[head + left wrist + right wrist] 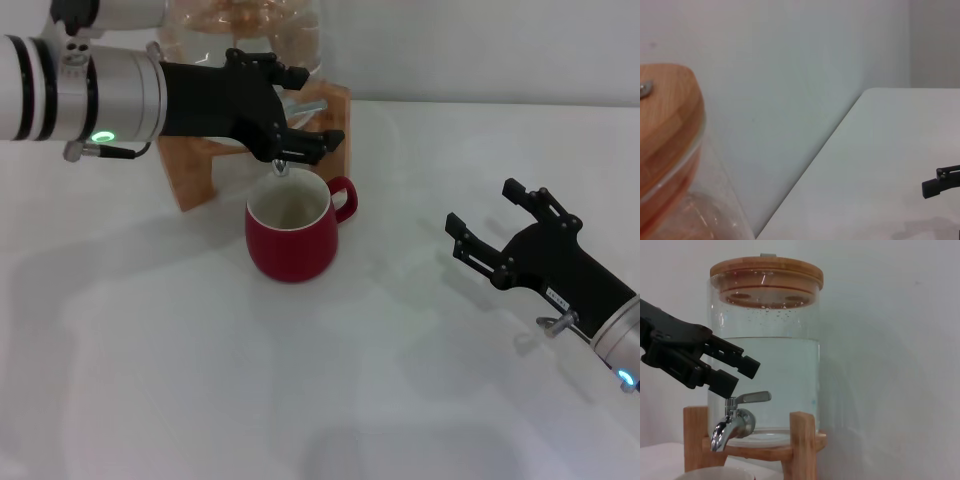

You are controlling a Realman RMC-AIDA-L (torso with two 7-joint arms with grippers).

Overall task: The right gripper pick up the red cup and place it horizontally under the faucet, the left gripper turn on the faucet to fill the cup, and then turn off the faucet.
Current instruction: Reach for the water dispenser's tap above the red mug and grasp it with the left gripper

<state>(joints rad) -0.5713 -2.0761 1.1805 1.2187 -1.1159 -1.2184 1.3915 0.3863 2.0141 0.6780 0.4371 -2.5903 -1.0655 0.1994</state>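
Observation:
The red cup (pixel 292 232) stands upright on the white table, its handle pointing right, right under the spout of the faucet (pixel 281 167). The faucet is fitted to the glass water jar (pixel 765 355) on its wooden stand (pixel 195 165). In the right wrist view the faucet (pixel 732 422) shows no water stream, and the cup's rim (pixel 715 473) lies just below the spout. My left gripper (pixel 318 108) is open, with its fingers on either side of the lever handle (pixel 308 105). It also shows in the right wrist view (pixel 745 376), just above the lever (pixel 754 397). My right gripper (pixel 483 205) is open and empty, well to the right of the cup.
The jar is about half full of water and has a wooden lid (pixel 766 269). The lid also shows in the left wrist view (pixel 665 130). The white table (pixel 300 400) reaches a pale wall behind the jar. One right fingertip (pixel 940 183) shows in the left wrist view.

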